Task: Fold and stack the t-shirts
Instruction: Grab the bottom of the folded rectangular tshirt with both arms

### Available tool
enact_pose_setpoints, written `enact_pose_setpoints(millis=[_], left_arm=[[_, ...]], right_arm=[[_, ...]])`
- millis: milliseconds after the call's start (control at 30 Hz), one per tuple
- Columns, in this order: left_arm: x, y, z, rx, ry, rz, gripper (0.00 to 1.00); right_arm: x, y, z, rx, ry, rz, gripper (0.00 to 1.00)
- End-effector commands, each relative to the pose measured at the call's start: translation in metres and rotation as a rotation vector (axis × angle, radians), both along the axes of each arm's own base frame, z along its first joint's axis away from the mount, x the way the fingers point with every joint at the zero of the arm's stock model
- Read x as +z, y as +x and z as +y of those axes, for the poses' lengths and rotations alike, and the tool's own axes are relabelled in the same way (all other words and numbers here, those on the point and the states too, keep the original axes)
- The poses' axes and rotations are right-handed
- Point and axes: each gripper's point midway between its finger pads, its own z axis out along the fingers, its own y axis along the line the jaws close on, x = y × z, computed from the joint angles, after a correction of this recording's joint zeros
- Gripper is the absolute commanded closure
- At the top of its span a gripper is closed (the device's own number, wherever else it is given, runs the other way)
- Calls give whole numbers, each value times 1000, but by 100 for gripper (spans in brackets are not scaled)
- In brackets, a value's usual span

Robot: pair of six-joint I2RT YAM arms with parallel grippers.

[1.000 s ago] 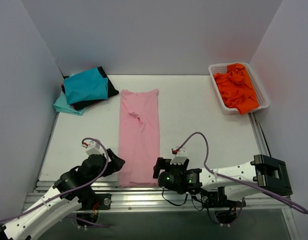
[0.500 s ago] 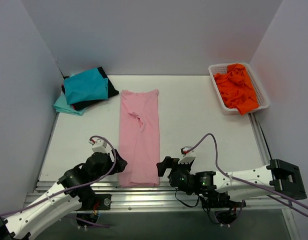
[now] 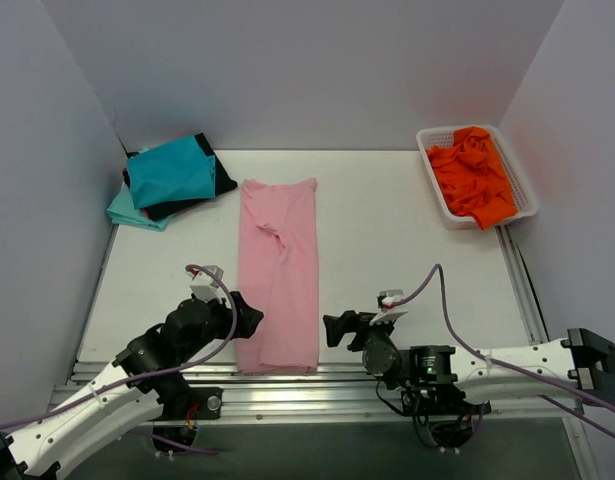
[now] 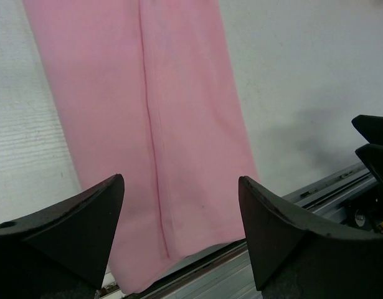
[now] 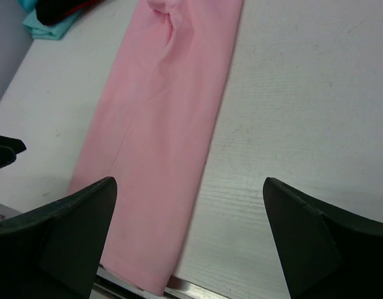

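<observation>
Left gripper [image 3: 249,318] sits low at the near end of the pink shirt [image 3: 279,265], jaws spread wide and holding nothing. Whether a finger touches the cloth I cannot tell. From its wrist camera the shirt's hem lies just ahead, between the two fingers [image 4: 73,230]. The cloth runs away from it as a long narrow strip with a fold line down the middle.

Right gripper [image 3: 333,327] hangs just to the right of the same hem, also wide open and empty, apart from the cloth. The shirt lies ahead and to its left, with bare table [image 3: 407,250] straight ahead.

Far ahead and left of the left gripper, by the back corner, is a pile. It has a teal shirt [image 3: 169,172] on top, a black shirt [image 3: 223,182] under it and an aqua shirt [image 3: 130,210] at the bottom.

Far ahead and right of the right gripper, an orange shirt [image 3: 472,180] lies crumpled in a basket [image 3: 442,203].
</observation>
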Motion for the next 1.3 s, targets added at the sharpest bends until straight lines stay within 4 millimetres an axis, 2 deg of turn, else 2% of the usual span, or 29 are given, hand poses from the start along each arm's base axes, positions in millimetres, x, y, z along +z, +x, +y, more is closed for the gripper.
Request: enact_pose_setpoints(millis=[0, 67, 200, 300, 433, 533, 600, 633, 667, 700, 733, 767, 800, 833, 867, 967, 1100, 1133, 1200, 1267], left_arm=[[21, 1, -6, -25, -70, -72, 17], [17, -3, -7, -34, -75, -56, 17], [6, -10, -10, -52, -52, 17, 17], [-1, -17, -6, 6, -52, 98, 17], [-18, -25, 9, 104, -3, 166, 17], [-29, -30, 17, 202, 48, 184, 17], [-37, -34, 13, 218, 82, 183, 17], [-37, -31, 15, 281, 72, 166, 17], [-48, -42, 6, 239, 136, 163, 16], [-41, -44, -3, 274, 100, 170, 16], [-45, -49, 5, 293, 177, 164, 16], [-49, -54, 5, 295, 255, 125, 15], [-35, -55, -6, 355, 186, 130, 14], [-35, -58, 10, 378, 274, 99, 11], [-33, -61, 9, 373, 304, 50, 9], [-31, -59, 18, 423, 275, 29, 5], [-30, -57, 6, 347, 115, 34, 5], [-33, -57, 9, 333, 68, 37, 5], [-35, -57, 6, 297, 48, 40, 8], [-36, -58, 4, 299, 54, 60, 8]], right_arm=[[20, 4, -13, -50, 88, -12, 0], [27, 0, -19, -53, 142, 25, 0], [22, -14, -9, 36, 194, 85, 0], [1, -23, 1, 77, 200, 147, 0], [-36, -28, 9, 39, 101, 240, 0], [-52, -28, 13, 12, 29, 265, 0], [-59, -28, 20, 2, -19, 272, 0], [-60, -27, 23, -1, -22, 272, 0], [-63, -28, 24, 0, -34, 275, 0], [-63, -27, 25, -2, -31, 270, 0], [-61, -27, 26, -3, -8, 269, 0], [-60, -27, 26, -7, 6, 269, 0], [-61, -25, 24, -11, 23, 263, 0], [-56, -24, 24, -7, 46, 257, 0], [-53, -24, 24, -2, 54, 253, 0], [-44, -21, 25, 22, 35, 232, 0], [-35, -19, 26, 41, -24, 227, 0], [-34, -17, 25, 38, -24, 227, 0], [-33, -14, 26, 47, 4, 238, 0], [-45, -10, 22, 74, 16, 286, 0]])
